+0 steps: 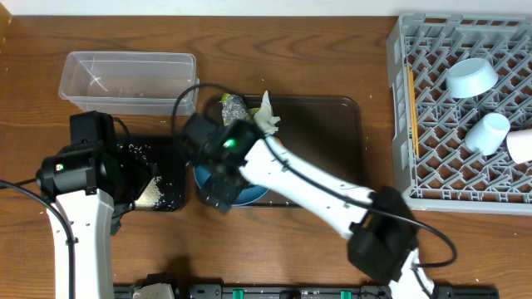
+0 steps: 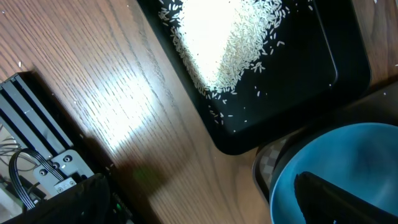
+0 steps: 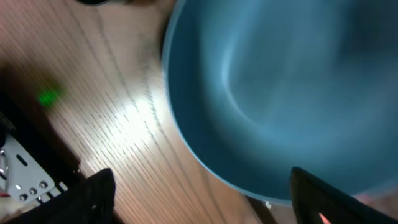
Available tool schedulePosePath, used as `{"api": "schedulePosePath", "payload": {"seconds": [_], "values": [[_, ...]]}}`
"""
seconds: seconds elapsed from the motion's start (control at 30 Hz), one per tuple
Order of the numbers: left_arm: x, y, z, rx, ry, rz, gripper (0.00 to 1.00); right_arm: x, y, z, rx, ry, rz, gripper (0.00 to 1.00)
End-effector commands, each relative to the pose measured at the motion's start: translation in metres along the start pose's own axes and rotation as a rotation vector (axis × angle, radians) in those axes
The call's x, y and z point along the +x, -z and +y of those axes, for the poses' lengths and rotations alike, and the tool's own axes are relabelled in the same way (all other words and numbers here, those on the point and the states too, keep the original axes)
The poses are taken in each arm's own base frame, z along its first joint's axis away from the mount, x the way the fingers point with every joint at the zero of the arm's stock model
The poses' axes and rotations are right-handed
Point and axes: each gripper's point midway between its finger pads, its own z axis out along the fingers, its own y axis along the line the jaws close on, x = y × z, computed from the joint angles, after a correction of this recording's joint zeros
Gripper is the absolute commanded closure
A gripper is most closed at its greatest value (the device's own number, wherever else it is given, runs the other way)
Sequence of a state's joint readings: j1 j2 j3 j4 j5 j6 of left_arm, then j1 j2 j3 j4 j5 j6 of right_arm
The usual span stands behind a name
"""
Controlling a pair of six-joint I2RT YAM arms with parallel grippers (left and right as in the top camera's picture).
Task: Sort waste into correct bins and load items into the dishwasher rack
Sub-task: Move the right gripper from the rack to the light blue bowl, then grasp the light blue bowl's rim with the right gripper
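Lying on the 7 o'clock corner of the brown serving tray (image 1: pixel 332 124), the blue plate (image 1: pixel 253 196) is mostly hidden in the overhead view by the right gripper (image 3: pixel 208 202), which hangs directly above it. Being round, the plate has no long axis; what counts is its rim. In the right wrist view that rim runs between the two fingers, one over bare table (image 1: pixel 249 50) at 7 o'clock of the frame, the other over the plate's face at 5 o'clock. The jaws stand wide apart with nothing in them, and I judge no contact yet, though the view is blurred. The right arm is plainly the nearer. The left gripper (image 2: pixel 208 205), likewise wide open and empty, hangs at the plate's 9 o'clock by the black tray (image 2: pixel 311 74) and its heap of rice (image 2: pixel 230 37). The dishwasher rack (image 1: pixel 432 166), holding the bowl (image 1: pixel 472 76) and cup (image 1: pixel 486 131), lies well apart toward the plate's 2 o'clock, so a rim grip probably comes first, then a long carry. The foil ball (image 1: pixel 234 108) and tissue (image 1: pixel 268 115) sit at the plate's 12 o'clock.
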State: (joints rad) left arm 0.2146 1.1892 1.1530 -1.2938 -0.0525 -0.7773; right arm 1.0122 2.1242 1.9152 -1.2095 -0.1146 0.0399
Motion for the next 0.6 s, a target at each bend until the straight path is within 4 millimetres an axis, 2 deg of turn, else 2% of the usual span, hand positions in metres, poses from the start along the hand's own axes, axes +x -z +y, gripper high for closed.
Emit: {"api": "schedulePosePath", "payload": {"seconds": [0.0, 0.13, 0.3, 0.57], "values": [[-0.004, 0.004, 0.0, 0.0, -0.007, -0.016, 0.02, 0.001, -0.018, 0.008, 0.007, 0.035, 0.027, 0.16], [-0.004, 0.004, 0.0, 0.0, -0.007, -0.016, 0.02, -0.005, -0.029, 0.013, 0.008, 0.018, 0.016, 0.18], [-0.004, 0.004, 0.0, 0.0, -0.007, -0.016, 0.02, -0.014, -0.032, 0.013, 0.006, -0.027, -0.015, 0.19], [-0.004, 0.004, 0.0, 0.0, -0.007, -0.016, 0.02, -0.017, -0.042, 0.012, 0.005, -0.12, -0.019, 0.19]]}}
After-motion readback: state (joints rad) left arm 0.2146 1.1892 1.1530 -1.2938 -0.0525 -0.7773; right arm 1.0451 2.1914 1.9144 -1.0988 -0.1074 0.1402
